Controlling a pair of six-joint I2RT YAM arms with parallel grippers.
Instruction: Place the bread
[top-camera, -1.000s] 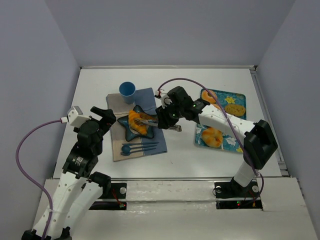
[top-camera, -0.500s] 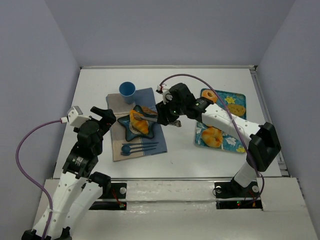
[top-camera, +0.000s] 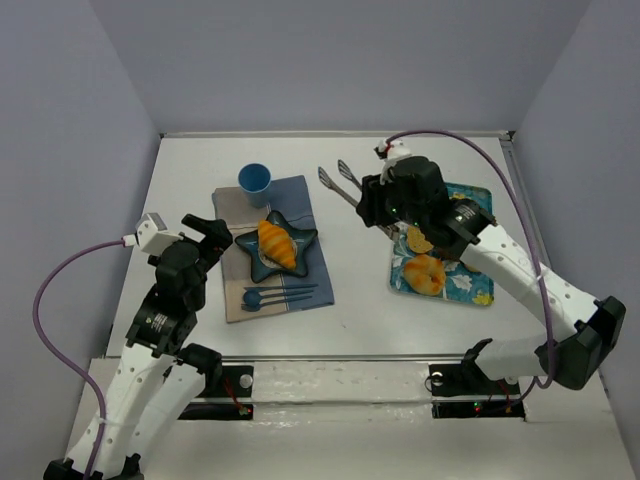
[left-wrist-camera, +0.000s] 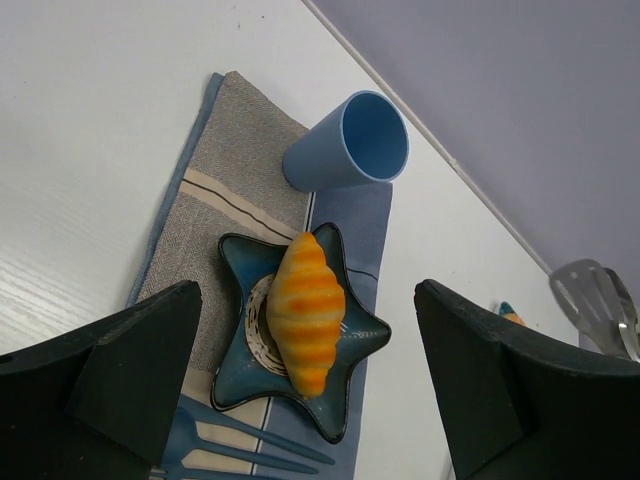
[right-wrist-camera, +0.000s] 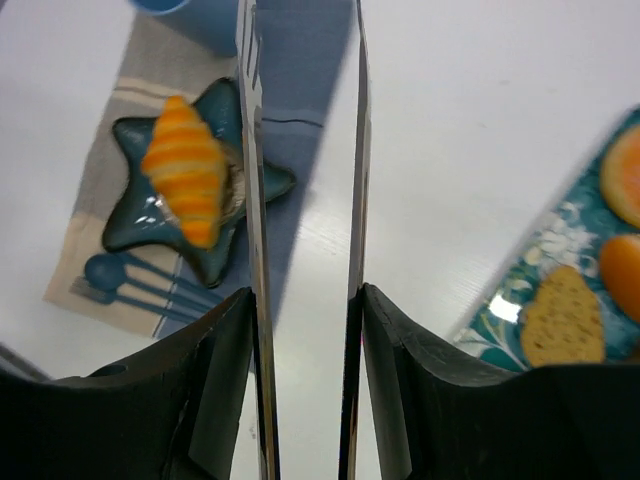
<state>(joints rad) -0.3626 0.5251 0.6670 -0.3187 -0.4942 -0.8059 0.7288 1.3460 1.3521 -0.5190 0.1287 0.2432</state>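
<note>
White table (top-camera: 350, 320), grey walls. Croissant (top-camera: 277, 245) sits on the star plate (top-camera: 306, 239), on the cloth (top-camera: 290, 195) left of table centre. Right gripper (right-wrist-camera: 303, 310) is clamped on the tongs (top-camera: 340, 180); tongs are empty, tips apart. Left gripper (top-camera: 212, 238) is spread wide, holding nothing.

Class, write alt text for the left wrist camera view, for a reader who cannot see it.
An orange croissant lies on a blue star-shaped plate on a grey-and-blue placemat, with a blue cup beyond. The left gripper, its dark fingers open, frames the bottom corners.
</note>
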